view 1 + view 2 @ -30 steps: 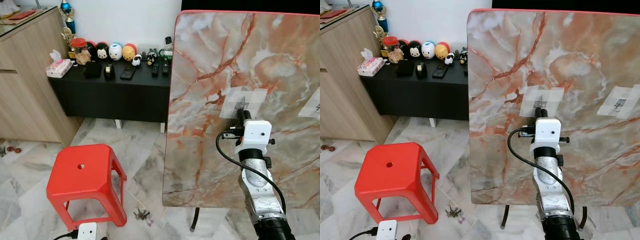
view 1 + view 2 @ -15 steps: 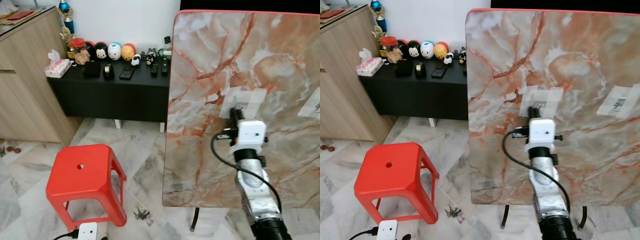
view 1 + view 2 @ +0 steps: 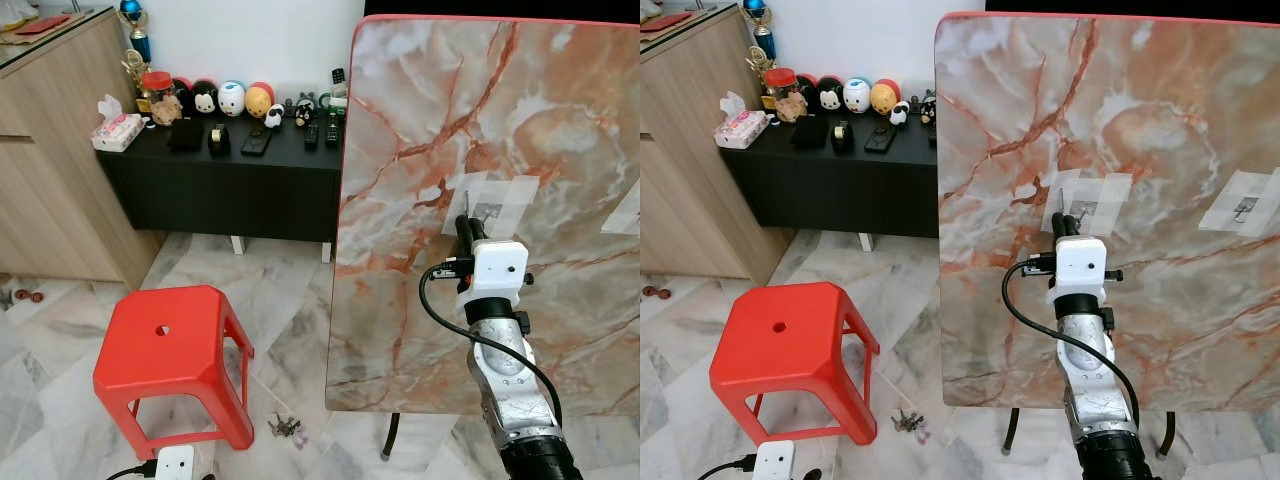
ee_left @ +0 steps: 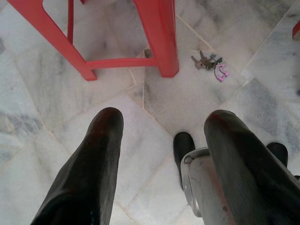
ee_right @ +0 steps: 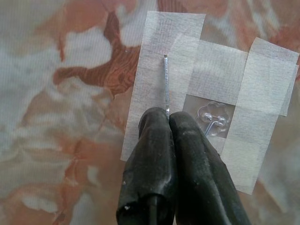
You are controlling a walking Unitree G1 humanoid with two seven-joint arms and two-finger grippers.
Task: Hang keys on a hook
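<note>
Right gripper (image 5: 167, 123): fingers pressed together, pinching a key, seen edge-on, that sticks out past the tips. In the wrist picture the key lies over the left strip of a white tape patch (image 5: 159, 56); whether it touches the tape cannot be told. Just right of the fingertips, in the centre of the patch, sits a small clear plastic hook (image 5: 213, 121) with a flower-shaped base. The key is beside the hook, not on it.

Head views: the right arm reaches up from the lower right of the frame, its white wrist housing (image 3: 498, 270) in front of an upended marble-patterned tabletop (image 3: 420, 130) with a red edge. Gripper tips (image 3: 463, 226) at the left edge of the taped patch, mid-right of frame.

Left gripper (image 4: 161, 126): hangs low, fingers spread wide, holding nothing, pointing at the marble floor (image 4: 56, 112).

Keys (image 3: 287, 430): a small bunch with a pink tag lying on the floor, lower centre of the frame, just beside the front right leg of the red plastic stool (image 3: 170, 350), well apart from both grippers. They appear in the left wrist picture too (image 4: 209, 64), upper right.

Black low cabinet (image 3: 230, 180) with figurines along the back wall, upper left.
</note>
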